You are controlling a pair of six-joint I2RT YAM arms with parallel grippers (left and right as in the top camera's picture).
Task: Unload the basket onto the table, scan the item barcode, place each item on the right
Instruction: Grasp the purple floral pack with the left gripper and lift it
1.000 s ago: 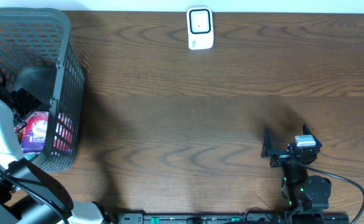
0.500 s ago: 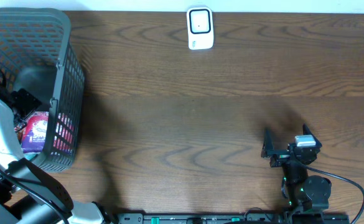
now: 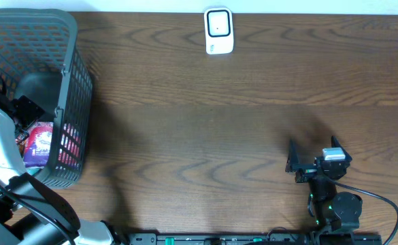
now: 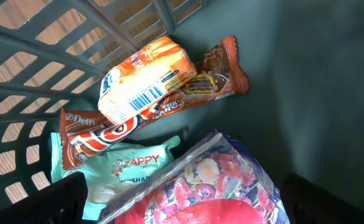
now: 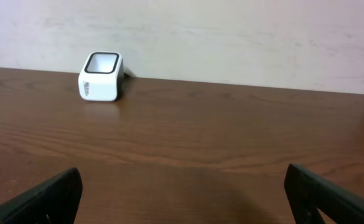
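A wooden bench (image 3: 219, 136) carries a grey basket (image 3: 68, 68) at its left end. The left gripper (image 4: 194, 205) hangs inside it, wide open and empty. The right gripper (image 5: 188, 202), equally open and empty, faces the white scanner (image 3: 219, 30). An orange barcoded pack (image 4: 147, 78) lies in the basket.

We read "ZAPPY" on the mint-green pack (image 4: 129, 171) near us, "Delf" at the left end of the brown bar wrapper (image 4: 85, 134), and find a printed barcode (image 4: 141, 98) on the orange packet (image 4: 150, 71), while the white scanner (image 5: 101, 76) side lettering is too small.
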